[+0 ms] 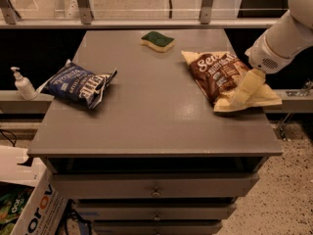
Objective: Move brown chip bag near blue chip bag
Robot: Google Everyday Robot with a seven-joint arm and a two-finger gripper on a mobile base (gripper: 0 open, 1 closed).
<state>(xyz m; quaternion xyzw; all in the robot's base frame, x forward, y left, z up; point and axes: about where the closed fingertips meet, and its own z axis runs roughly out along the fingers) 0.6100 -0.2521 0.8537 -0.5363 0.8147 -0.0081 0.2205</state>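
The robot's gripper (247, 89) sat at the near right end of the brown chip bag (217, 72), which lay just right of a green sponge (157, 40) on a gray drawer cabinet (156, 126); whether it was clamped could not be told. The blue chip bag (78, 84) lay well left of the sponge.

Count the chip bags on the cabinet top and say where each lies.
2. The blue chip bag lies near the left edge; the brown chip bag lies near the right edge, with the gripper at its near end. None seems hidden.
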